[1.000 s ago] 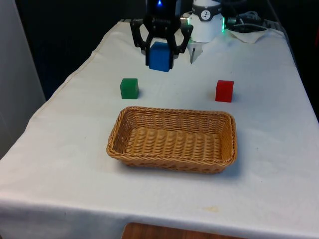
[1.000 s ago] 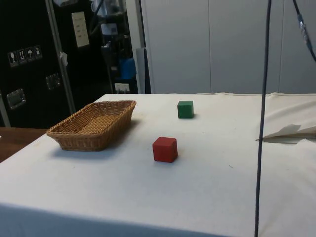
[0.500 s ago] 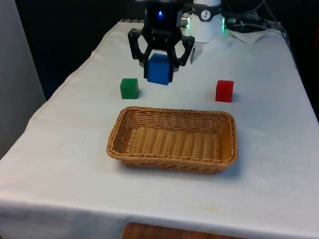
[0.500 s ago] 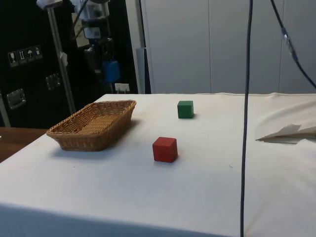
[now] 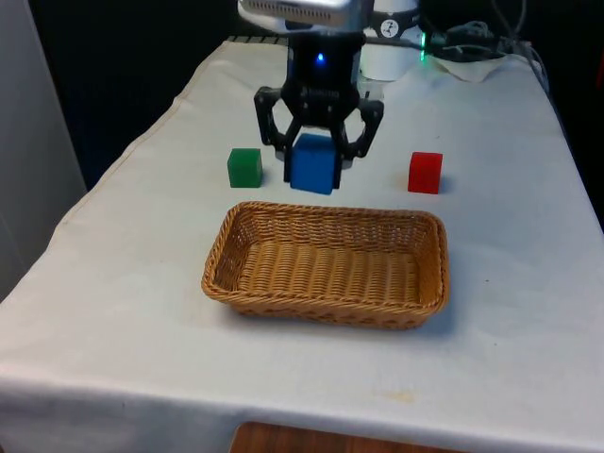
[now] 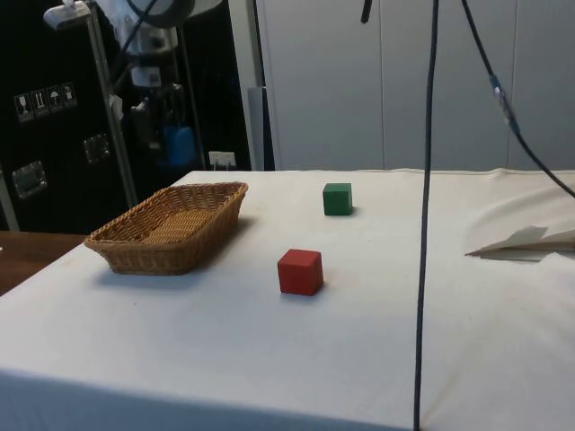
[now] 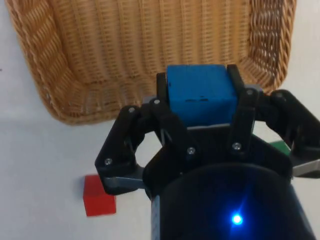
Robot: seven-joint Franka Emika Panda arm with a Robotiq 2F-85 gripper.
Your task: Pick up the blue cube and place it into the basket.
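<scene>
The black gripper is clamped on the blue cube, which sits squarely between its two fingers and is held in the air. In the wrist view the cube hangs over the wicker basket's near rim. On the white cloth, a green cube rests just beyond the basket toward the front view's left, and a red cube toward its right, both apart from the basket.
</scene>
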